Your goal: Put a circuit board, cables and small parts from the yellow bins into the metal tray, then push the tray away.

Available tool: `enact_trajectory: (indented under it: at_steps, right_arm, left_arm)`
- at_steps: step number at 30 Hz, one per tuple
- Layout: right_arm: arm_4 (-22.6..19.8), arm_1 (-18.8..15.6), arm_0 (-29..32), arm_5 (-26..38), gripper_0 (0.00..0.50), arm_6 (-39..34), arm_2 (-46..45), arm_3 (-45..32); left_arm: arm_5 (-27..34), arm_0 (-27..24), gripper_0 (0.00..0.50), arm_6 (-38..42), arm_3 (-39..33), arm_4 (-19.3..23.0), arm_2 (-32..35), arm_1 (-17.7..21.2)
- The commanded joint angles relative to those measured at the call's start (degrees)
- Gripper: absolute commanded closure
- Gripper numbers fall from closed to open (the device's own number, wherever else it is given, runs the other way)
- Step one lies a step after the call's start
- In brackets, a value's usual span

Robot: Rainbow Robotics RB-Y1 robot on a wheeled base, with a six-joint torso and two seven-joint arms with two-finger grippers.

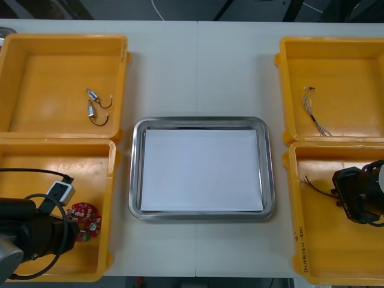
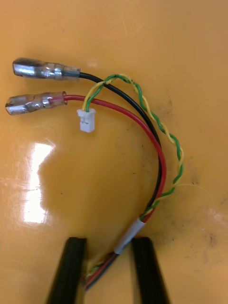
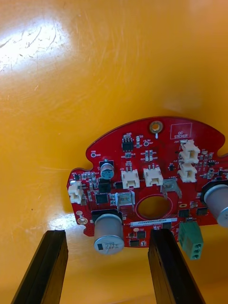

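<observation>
Left of the tray (image 1: 133, 180), a circuit board (image 3: 147, 190) lies under the spread left gripper (image 3: 108, 235); right of it, cables (image 2: 159, 156) by the spread right gripper (image 2: 109, 242).

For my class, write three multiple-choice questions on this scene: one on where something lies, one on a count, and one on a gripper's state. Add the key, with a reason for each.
1. In which yellow bin does the red circuit board lie?
A. the near left bin
B. the far left one
C. the far right one

2. How many small metal parts lie in the far left bin?
A. none
B. two
C. five

3. The right gripper is:
A. shut on nothing
B. shut on the board
C. open, with one finger on each side of the cable

Key:
1 A: the board lies in that bin, under the open left gripper.
2 B: two parts lie close together on the bin's floor.
3 C: the fingers stand apart, wider than the cable between them.
</observation>
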Motion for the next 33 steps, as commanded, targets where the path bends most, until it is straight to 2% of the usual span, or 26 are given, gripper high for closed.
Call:
enact_trajectory:
  at_steps: [1,11,14,21,23,24,25,26,30,33]
  right_arm:
    - [0.01,0.68,-0.47,-0.45,0.500,-2.30,1.07,0.24]
    - [-0.61,0.59,-0.47,0.87,0.500,-2.56,-1.92,-1.17]
    - [-0.78,0.59,-0.47,2.98,0.500,-2.65,-4.11,-3.19]
    - [-1.93,-1.87,-0.65,10.36,0.500,-2.65,-7.63,-8.99]
    - [-2.01,-2.84,-0.74,12.47,0.500,-2.65,-7.98,-10.57]
    - [-2.19,-3.46,-0.83,13.88,0.500,-2.73,-8.16,-11.63]
    - [-2.19,-4.07,-1.00,15.28,0.500,-2.82,-8.33,-12.59]
    - [-2.19,-4.33,-1.00,16.07,0.500,-2.82,-8.51,-13.03]
    - [-2.89,-7.06,-1.88,17.18,0.500,-2.21,-8.77,-15.84]
    - [-5.62,-9.34,-2.06,17.18,0.500,-1.94,-9.12,-17.60]
  left_arm:
    - [-1.29,-0.40,0.000,-0.41,0.41,-0.61,-0.80,0.49]
    - [-1.29,-1.90,0.000,-0.32,1.02,-0.34,-1.24,0.32]
    - [-1.29,-2.25,0.000,-0.23,1.02,-0.26,-1.24,0.14]
    - [-1.38,-2.87,0.000,0.03,1.55,-0.08,-1.50,0.14]
    - [-1.29,-2.87,0.140,0.03,1.55,0.01,-1.50,0.14]
    - [-1.38,-2.87,0.282,0.03,1.55,0.01,-1.59,0.14]
    - [-1.38,-2.87,0.458,0.03,1.55,0.01,-1.59,0.14]
    - [-1.38,-2.78,0.496,0.03,1.55,0.01,-1.59,0.14]
    - [-1.38,-2.60,0.500,0.03,1.55,0.09,-1.59,0.14]
    - [-1.29,-2.95,0.500,0.21,1.46,0.27,-1.50,0.32]
